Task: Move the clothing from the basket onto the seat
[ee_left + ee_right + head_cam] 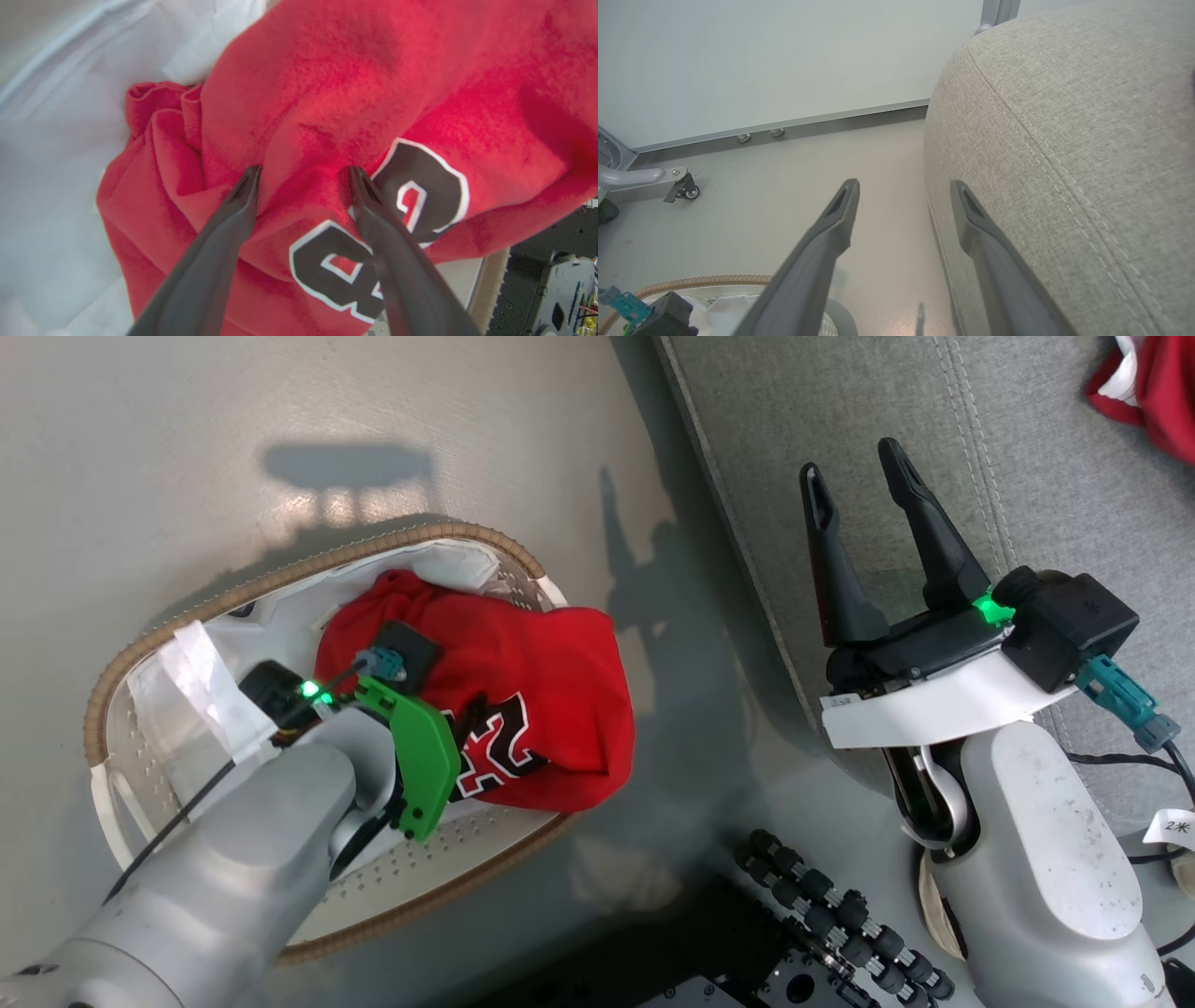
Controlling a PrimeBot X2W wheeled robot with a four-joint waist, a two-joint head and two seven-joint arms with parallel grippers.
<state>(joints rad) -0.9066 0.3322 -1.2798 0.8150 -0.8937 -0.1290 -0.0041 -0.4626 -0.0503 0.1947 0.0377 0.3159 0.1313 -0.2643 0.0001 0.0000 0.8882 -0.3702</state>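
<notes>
The left pincer (303, 172) stands wide open, and its two dark fingertips (250, 179) press down into the red jersey (327, 84). A soft ridge of the fabric rises between them, but the jaws have not closed on it, so nothing is gripped. One finger lies against plain red cloth, and the other touches the edge of the black, white-edged numerals (420, 186) printed on the jersey. The jersey (551, 663) lies crumpled in the basket (93, 709), heaped toward the side nearer the seat and spilling over the brown woven rim there. The white cloth liner (46, 186) lies bare beside it. The basket sits on the pale floor (187, 429), just beside the seat (840, 411) but apart from it. In the head view the left forearm reaches down into the basket and covers part of the jersey. The right pincer (851, 462) is also fully open and holds nothing. It hangs over the rounded corner of the light grey seat (1064, 140), with one finger over the floor and the other over the cushion's edge. A second red garment (1153, 387) with white trim lies on the seat, well away from the right pincer, at the top right corner of the head view.
</notes>
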